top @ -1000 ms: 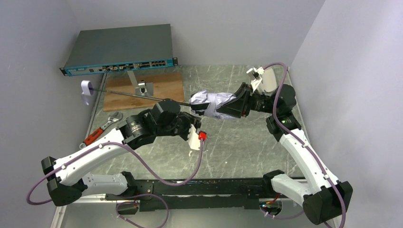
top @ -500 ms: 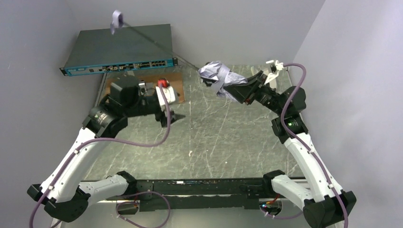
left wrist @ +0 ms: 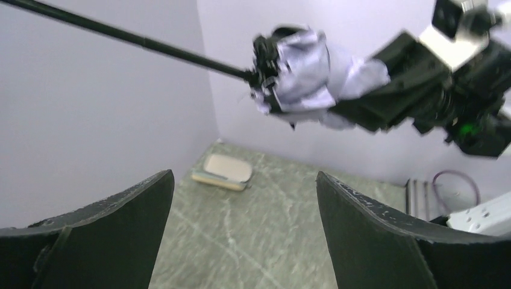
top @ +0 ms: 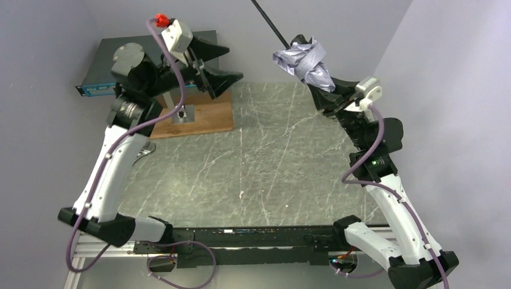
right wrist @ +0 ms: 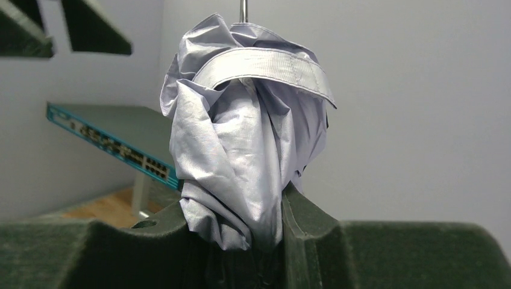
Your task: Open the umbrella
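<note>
The umbrella (top: pixel 304 61) is a bundled silvery-white canopy with a strap round it, held high above the table's back right. Its thin black shaft (top: pixel 269 22) sticks up and to the left, out of the top of the view; the handle is out of view. My right gripper (top: pixel 328 90) is shut on the bundle's lower end. In the right wrist view the canopy (right wrist: pixel 241 138) rises between the fingers. My left gripper (top: pixel 232 66) is open and empty, raised at the back left, well apart from the umbrella. In the left wrist view the canopy (left wrist: pixel 307 75) and shaft (left wrist: pixel 138 39) hang above the open fingers.
A grey network switch (top: pixel 117 60) stands at the back left, with a wooden board (top: pixel 211 117) and a small metal stand (top: pixel 181 112) in front of it. A cream oblong thing (left wrist: pixel 226 170) lies on the marbled table (top: pixel 259 162) by the wall.
My right gripper swung the umbrella up, so the shaft now points steeply upward and the handle left the view. My left arm let go of the shaft and rose to the back left, open.
</note>
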Motion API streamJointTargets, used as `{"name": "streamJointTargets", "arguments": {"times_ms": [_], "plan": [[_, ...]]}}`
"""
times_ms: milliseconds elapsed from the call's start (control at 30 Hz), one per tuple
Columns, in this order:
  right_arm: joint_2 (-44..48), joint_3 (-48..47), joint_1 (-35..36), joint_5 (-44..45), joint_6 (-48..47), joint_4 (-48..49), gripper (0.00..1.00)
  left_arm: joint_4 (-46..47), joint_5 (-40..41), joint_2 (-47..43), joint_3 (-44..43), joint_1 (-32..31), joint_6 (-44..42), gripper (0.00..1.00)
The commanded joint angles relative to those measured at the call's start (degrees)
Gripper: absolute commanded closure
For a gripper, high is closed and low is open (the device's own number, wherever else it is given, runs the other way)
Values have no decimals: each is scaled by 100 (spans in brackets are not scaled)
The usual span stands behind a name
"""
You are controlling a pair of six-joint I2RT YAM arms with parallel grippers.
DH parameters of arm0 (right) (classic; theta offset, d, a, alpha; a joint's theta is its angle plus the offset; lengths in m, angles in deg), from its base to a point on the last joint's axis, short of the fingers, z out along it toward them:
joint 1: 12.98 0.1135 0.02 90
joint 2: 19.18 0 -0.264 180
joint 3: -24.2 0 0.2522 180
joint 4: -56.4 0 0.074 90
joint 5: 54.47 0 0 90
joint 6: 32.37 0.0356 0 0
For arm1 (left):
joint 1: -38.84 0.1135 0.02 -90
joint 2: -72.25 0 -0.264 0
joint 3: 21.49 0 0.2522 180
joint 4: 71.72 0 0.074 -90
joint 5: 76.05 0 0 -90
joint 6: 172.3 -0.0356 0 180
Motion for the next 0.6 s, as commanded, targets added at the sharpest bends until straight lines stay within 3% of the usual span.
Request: {"name": "streamJointTargets", "arguments": {"times_ms": [0,267,400,567], "plan": [[243,159,225,178,-1443,506,100,1857,-369,682,-245,56,2125,7],[426,661,1344,1482,-3147,807,100,2690,22,1232,-76,-433,3478,7],[417,743,1560,1573,-3541,841,100,3191,158,1535,-37,-467,3962,9],[436,819,1624,1471,-3888,864,100,3496,322,1813,-42,-473,4300,22]]}}
